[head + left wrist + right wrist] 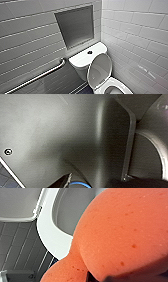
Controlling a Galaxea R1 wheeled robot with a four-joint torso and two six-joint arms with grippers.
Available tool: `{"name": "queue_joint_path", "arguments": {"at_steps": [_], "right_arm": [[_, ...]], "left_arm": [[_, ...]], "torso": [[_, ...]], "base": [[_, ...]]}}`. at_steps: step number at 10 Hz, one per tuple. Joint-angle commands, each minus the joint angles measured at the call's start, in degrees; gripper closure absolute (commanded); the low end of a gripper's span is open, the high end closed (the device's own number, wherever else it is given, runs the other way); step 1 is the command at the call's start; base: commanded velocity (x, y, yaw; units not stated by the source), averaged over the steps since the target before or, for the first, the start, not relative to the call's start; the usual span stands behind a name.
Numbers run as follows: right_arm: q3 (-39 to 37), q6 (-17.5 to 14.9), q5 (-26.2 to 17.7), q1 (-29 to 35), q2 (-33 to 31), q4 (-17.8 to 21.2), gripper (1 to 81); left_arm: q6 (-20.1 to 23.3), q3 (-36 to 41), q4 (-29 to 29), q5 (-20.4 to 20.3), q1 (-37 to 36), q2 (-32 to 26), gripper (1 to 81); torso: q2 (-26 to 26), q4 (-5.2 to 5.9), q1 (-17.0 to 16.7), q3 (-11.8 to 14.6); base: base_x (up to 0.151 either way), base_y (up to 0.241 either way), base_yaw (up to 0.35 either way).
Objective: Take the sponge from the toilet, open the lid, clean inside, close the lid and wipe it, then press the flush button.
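The white toilet (83, 58) stands in the corner, and its lid (100, 68) is raised and leans back toward the tank, greyish inner face showing. The round dark flush button (89, 52) sits in the middle of the tank top. The seat ring and open bowl (117, 87) lie at the lower right. In the right wrist view the red-orange sponge (125, 233) looms large and looks squeezed, with my right gripper (98, 278) shut on it. It hangs over the white seat rim (51, 238), beside the bowl's inside (72, 210). The left gripper holds nothing.
A steel grab bar (40, 76) slants along the tiled left wall. A grey metal panel (76, 26) sits above the tank. The tiled right wall (140, 37) runs close beside the toilet. Dark floor tiles (20, 250) lie beside the bowl.
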Motion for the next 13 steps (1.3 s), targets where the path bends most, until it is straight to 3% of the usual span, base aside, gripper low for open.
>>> {"name": "queue_joint_path", "arguments": {"at_steps": [1, 3, 5, 7, 11, 13], "right_arm": [[3.7, -0.5, -1.9, 2.7, -2.3, -1.4, 81.1], [4.5, -0.4, -3.4, 10.1, -1.9, -0.4, 81.1], [2.0, -0.4, -11.9, 18.8, 0.2, 3.6, 81.1], [-2.0, -0.4, -17.2, 24.1, 3.3, 5.7, 81.1], [-19.6, -0.3, -28.4, 32.4, 15.7, 10.5, 81.1], [-28.4, -0.3, -33.6, 35.0, 21.0, 10.5, 81.1]], "left_arm": [[0.2, -0.2, 0.2, 4.2, -0.1, -0.3, 1.0], [0.5, -0.2, 0.2, 4.2, -0.1, -0.2, 1.0], [0.5, -0.2, 0.1, 4.1, -0.1, -0.3, 1.0], [0.5, -0.2, 0.1, 4.1, -0.1, -0.3, 1.0], [0.5, -0.2, 0.0, 4.1, -0.3, -0.5, 1.0], [0.5, -0.2, 0.0, 4.1, -0.3, -0.7, 1.0]], "torso": [[0.0, 0.00, 0.0, 0.0], [0.0, 0.00, 0.0, 0.0], [0.0, 0.00, 0.0, 0.0], [0.0, 0.00, 0.0, 0.0], [0.0, 0.00, 0.0, 0.0], [0.0, 0.00, 0.0, 0.0]], "base": [[0.000, 0.000, 0.000], [0.000, 0.000, 0.000], [0.000, 0.000, 0.000], [0.000, 0.000, 0.000], [0.000, 0.000, 0.000], [0.000, 0.000, 0.000]]}}
